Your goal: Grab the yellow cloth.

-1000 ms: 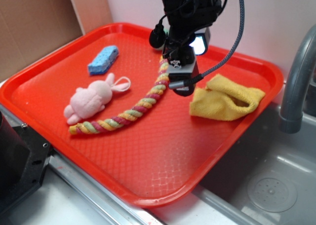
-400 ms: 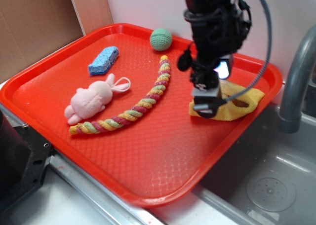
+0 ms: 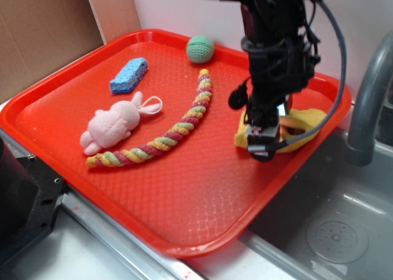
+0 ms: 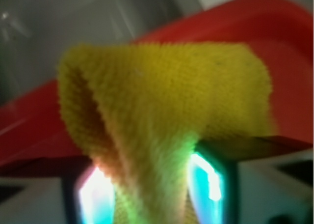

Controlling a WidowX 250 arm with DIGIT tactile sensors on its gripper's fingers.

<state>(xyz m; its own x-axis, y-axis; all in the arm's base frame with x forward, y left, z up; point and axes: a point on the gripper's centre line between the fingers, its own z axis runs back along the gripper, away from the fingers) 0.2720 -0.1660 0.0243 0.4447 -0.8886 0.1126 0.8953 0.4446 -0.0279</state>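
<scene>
The gripper (image 3: 265, 142) hid only part of the yellow cloth (image 3: 306, 121) in the exterior view; a strip showed at left and a larger part at right. The fingertips were lost against the fabric, so contact there could not be judged. In the wrist view the cloth (image 4: 162, 101) was blurred, and its lower fold ran off the bottom edge between two glowing fingers (image 4: 208, 182), themselves cut off.

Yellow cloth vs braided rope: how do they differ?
The yellow cloth is one mustard colour; the braided rope twists yellow, pink and green. The cloth is bunched with a fold between the fingers of the claw; the rope lies stretched in a long curve, untouched. Both rest on the red tray.
</scene>
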